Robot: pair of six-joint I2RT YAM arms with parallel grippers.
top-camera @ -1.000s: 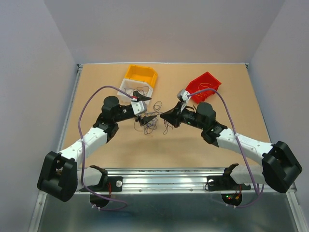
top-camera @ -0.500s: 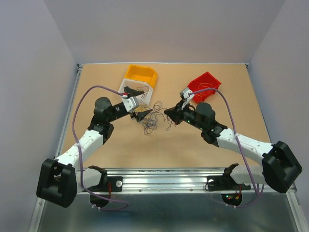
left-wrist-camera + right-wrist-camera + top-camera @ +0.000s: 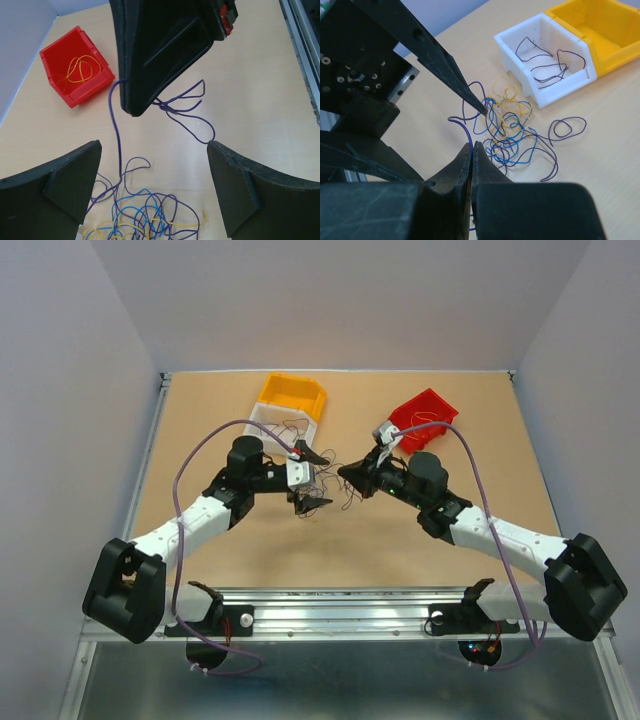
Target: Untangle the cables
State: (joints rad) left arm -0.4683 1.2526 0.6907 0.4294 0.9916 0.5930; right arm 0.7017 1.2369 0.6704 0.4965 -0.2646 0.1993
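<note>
The cables (image 3: 328, 487) are a loose clump of purple, blue and yellow wires mid-table; the clump also shows in the right wrist view (image 3: 507, 125) and the left wrist view (image 3: 145, 215). My right gripper (image 3: 471, 146) is shut on one purple strand (image 3: 465, 127) that rises from the clump; in the top view it (image 3: 345, 472) is at the clump's right edge. My left gripper (image 3: 154, 145) is wide open and empty high above the clump, facing the right gripper (image 3: 132, 110); in the top view it (image 3: 312, 480) is on the clump's left side.
A white bin (image 3: 268, 422) holds dark wires, with a yellow bin (image 3: 290, 392) behind it at the back left. A red bin (image 3: 425, 410) at the back right holds an orange-yellow wire (image 3: 80, 67). Lilac arm cables arc over both arms.
My left arm has swung right and turned its open gripper over the clump. My right gripper has stayed nearly still, shut on the purple strand.
</note>
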